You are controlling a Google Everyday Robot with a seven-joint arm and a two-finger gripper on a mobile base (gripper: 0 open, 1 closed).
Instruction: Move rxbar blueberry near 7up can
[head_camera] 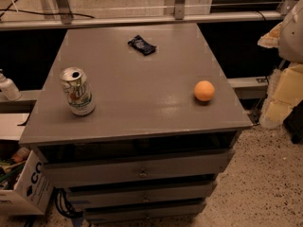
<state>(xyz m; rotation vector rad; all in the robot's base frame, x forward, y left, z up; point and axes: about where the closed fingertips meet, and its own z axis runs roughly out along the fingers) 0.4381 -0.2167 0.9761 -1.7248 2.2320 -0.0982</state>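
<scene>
Table [142,93] carried the 7up can [77,91] upright near its front left, well apart from the rxbar blueberry [141,45] lying flat toward the far edge. The bar looked light, thin and crinkly, best pinched across its narrow width. The pincer and arm were partly in view at the right edge, the pincer open and held above the table's height.

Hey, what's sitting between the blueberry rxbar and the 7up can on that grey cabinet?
Nothing: in the camera view only bare grey cabinet top separates the rxbar blueberry from the 7up can. The end effector is partly in view at the right edge.
</scene>
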